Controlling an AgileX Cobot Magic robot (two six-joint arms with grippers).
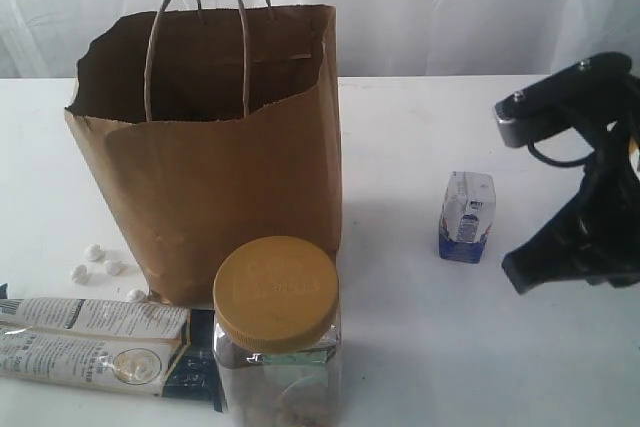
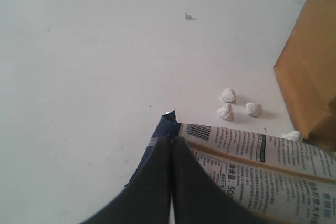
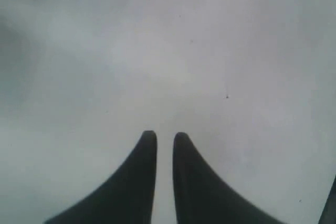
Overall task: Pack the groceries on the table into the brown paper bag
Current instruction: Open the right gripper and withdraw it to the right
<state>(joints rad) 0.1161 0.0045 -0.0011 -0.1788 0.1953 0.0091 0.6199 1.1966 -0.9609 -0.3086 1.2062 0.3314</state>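
Three groceries sat out on the table [image 1: 430,347]. The clear jar with yellow lid [image 1: 277,327] was right in front of the brown paper bag [image 1: 220,177]. The long white-black twin packet [image 1: 95,342] lay flat just beside the jar, and the small white-blue carton [image 1: 467,217] stood upright off to the bag's right, apart from it. The bag stood upright with its mouth open and handles up. A few little white lumps [image 2: 227,96] lay by its base, near the packet. The left gripper [image 2: 170,141] had its jaws pressed together, tips over the packet's dark end; couldn't tell if they touched it. The right gripper [image 3: 165,136] was over bare table to the right of the carton, jaws almost together with just a slim gap and nothing in it.
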